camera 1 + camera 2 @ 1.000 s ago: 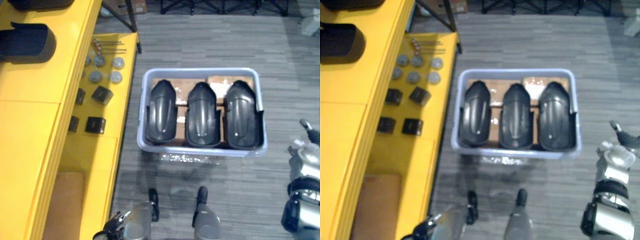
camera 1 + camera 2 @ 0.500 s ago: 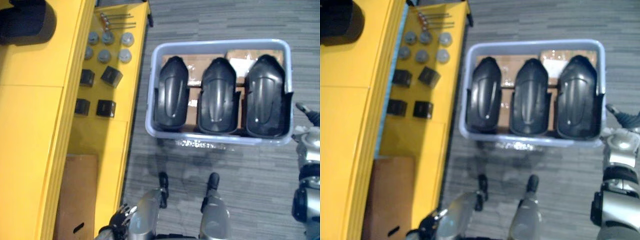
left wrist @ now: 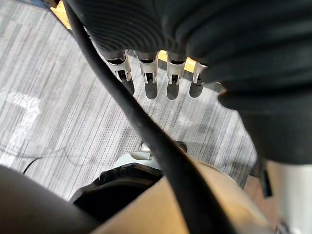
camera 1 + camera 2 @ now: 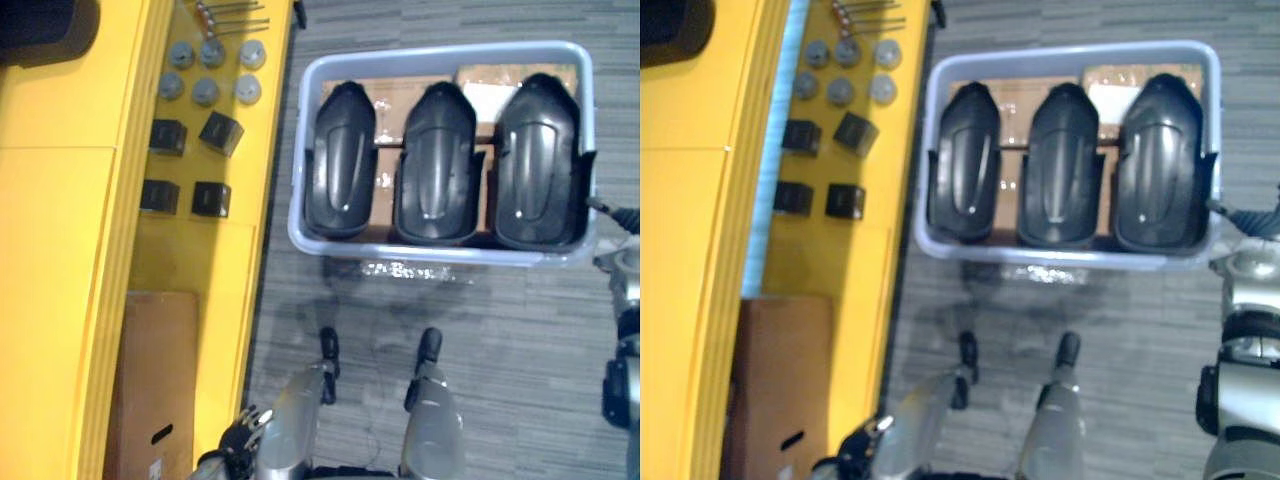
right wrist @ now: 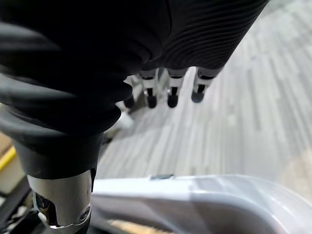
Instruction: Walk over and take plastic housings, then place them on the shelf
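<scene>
Hanging slack, the left hand holds nothing, its fingers straight and pointed down at the floor. The right hand is the same: loose, straight-fingered and empty.

Three black plastic housings stand side by side in a pale bin, one at its left end, one in the middle and one against its right wall. Each has its rounded nose toward the far rim. Brown cardboard shows behind and between them, with a pale label at the far right corner.

The bin sits on the floor, a grey striped carpet, its left wall just beside the edge of a yellow shelf. On the shelf's lower board lie grey round caps, four small black boxes and, toward the near end, a brown cardboard box. At the far left corner of the upper board, a dark moulded part is cut off by the view's edge.

From the head, the left hand shows low, by the shelf's near edge. The right hand is just beside the bin's near right corner, and the bin's pale rim shows under that wrist.
</scene>
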### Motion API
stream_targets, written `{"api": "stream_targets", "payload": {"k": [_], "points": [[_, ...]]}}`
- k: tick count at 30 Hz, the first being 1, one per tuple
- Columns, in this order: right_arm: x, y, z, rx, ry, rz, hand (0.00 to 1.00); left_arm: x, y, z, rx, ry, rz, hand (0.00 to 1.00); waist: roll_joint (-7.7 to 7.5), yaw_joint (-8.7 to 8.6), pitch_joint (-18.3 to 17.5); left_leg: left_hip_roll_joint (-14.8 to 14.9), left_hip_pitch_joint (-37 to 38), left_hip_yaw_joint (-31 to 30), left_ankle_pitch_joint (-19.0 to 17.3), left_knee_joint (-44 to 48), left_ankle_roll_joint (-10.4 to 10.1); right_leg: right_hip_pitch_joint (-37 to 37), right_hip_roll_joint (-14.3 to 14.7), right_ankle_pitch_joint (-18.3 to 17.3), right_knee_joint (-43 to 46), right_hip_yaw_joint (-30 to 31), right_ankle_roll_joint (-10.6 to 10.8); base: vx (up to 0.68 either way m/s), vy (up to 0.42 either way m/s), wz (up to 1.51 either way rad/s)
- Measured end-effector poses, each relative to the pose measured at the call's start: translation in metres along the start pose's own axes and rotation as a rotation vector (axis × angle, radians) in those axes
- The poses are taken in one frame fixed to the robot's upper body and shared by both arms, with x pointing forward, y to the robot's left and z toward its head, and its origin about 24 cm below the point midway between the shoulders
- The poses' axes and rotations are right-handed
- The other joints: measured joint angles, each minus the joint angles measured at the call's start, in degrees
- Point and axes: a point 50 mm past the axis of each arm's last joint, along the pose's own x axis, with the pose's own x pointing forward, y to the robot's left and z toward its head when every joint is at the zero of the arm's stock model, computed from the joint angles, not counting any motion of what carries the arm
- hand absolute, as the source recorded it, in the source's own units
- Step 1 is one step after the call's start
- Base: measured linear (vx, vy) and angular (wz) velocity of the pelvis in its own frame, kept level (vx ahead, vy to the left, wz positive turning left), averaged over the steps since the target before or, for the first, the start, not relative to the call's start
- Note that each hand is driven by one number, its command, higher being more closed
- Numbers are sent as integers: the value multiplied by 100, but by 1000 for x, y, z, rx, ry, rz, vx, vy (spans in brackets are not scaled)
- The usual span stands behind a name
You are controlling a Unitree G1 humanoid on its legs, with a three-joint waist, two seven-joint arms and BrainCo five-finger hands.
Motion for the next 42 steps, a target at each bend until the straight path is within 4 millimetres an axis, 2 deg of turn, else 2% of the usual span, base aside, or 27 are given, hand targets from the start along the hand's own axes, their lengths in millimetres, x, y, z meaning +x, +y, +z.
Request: {"api": "stream_targets", "payload": {"k": [3, 11, 16, 17, 22, 27, 42], "points": [[3, -5, 7, 13, 5, -17, 0, 3, -6, 4, 15, -5, -24, 0, 149, 29, 92, -8, -10, 9, 0, -14, 0, -28, -12, 0, 21, 4, -1, 11, 0, 0], [7, -9, 34, -1, -53, -24, 0, 5, -10, 6, -11, -4, -40, 0, 237, 65, 118, -25, -206, 46, 20, -25, 15, -319, -42, -8, 155, 38, -13, 1, 0, -2], [7, -6, 35, -42, -68, 4, 0, 6, -13, 8, -16, -8, -49, 0, 270, 127, 128, -93, -236, 43, 143, -200, 39, -446, -111, -10, 201, 37, -14, -13, 7, 2], [7, -5, 38, -50, -84, 15, 100, 6, -13, 9, -17, -11, -52, 0, 271, 155, 128, -92, -279, 45, 145, -184, 38, -507, -113, -16, 247, 44, -23, 0, 0, 0], [8, -15, 49, -83, -137, 10, 100, 6, -14, 10, -17, -17, -55, 0, 272, 183, 127, -93, -362, 38, 174, -179, 34, -604, -116, -17, 295, 43, -24, 0, 0, 0], [10, -25, 58, -192, -180, -3, 100, 6, -14, 10, -17, -18, -54, 0, 278, 170, 123, -92, -365, 38, 183, -173, 24, -613, -105, -18, 311, 43, -26, 0, 0, 0], [7, -16, 66, -309, -264, 19, 100, 6, -14, 11, -17, -21, -55, 0, 281, 197, 121, -90, -365, 4, 264, -199, 27, -632, -127, -27, 375, 16, -38, -2, 0, 0]]}}
